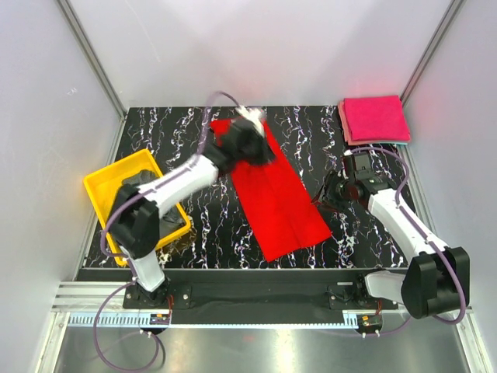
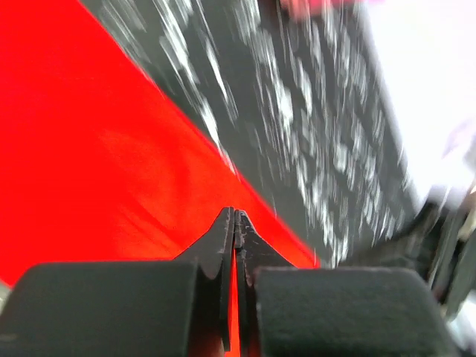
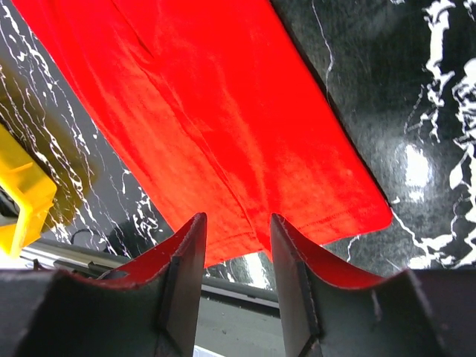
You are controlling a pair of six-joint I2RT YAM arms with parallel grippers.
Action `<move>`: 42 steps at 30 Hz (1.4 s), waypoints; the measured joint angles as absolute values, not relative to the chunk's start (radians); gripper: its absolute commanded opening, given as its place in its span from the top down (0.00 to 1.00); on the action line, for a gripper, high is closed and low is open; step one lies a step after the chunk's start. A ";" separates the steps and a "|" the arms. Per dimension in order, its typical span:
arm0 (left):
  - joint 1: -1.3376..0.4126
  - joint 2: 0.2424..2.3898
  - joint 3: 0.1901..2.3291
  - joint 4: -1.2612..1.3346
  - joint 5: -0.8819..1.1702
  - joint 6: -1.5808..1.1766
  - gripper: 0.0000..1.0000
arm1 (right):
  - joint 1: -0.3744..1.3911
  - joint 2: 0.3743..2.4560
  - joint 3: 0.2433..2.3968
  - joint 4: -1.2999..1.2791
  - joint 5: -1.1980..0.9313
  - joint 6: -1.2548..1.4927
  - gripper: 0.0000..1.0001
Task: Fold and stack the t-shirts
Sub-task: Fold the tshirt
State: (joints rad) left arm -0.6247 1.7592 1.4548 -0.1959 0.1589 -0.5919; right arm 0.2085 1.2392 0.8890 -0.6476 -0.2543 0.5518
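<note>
A bright red t-shirt [image 1: 276, 198] lies as a long folded strip slanting across the black marbled table. My left gripper [image 1: 250, 146] is at the strip's far end. In the left wrist view its jaws [image 2: 235, 217] are pressed together with nothing between them. My right gripper [image 1: 330, 194] hovers by the strip's right edge. In the right wrist view it [image 3: 238, 242] is open and empty above the shirt's near hem [image 3: 245, 149]. A folded magenta-pink stack [image 1: 375, 118] sits at the far right. A dark grey shirt [image 1: 149, 203] lies in the tray.
The yellow tray [image 1: 105, 183] stands at the left edge under the left arm. The table's front edge and metal rail [image 3: 245, 297] show beyond the shirt's hem. White enclosure walls close in the back and both sides.
</note>
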 measured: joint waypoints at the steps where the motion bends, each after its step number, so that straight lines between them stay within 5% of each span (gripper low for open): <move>1: -0.690 1.758 1.425 -0.211 0.128 -0.591 1.00 | 0.208 1.236 0.889 -0.655 -0.254 0.555 0.54; 7: -0.987 1.779 1.252 -0.355 -0.018 -0.646 1.00 | 0.208 1.136 0.896 -0.723 -0.226 0.559 0.54; 12: -1.053 1.819 1.207 -0.396 -0.094 -0.719 1.00 | 0.208 1.070 0.963 -0.783 -0.195 0.558 0.54; 25: -1.052 1.700 0.948 -0.338 -0.153 -0.876 1.00 | 0.208 1.038 0.960 -0.829 -0.215 0.561 0.53; 33: -0.867 1.448 0.719 -0.420 -0.150 -0.886 1.00 | 0.329 1.103 0.796 -0.773 -0.250 0.614 0.51; 35: -0.815 1.413 0.699 -0.459 -0.152 -0.872 0.96 | 0.413 1.123 0.763 -0.741 -0.249 0.648 0.51; 40: -0.778 1.300 0.681 -0.548 -0.119 -0.828 0.58 | 0.517 1.142 0.685 -0.648 -0.253 0.735 0.51; 42: -0.778 1.245 0.681 -0.558 -0.089 -0.818 0.55 | 0.546 1.142 0.661 -0.623 -0.251 0.774 0.51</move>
State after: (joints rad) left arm -0.7784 1.2449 0.6811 -0.5575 -0.0891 -0.8177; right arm 0.5457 1.1423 0.6605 -0.6228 -0.2508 0.7738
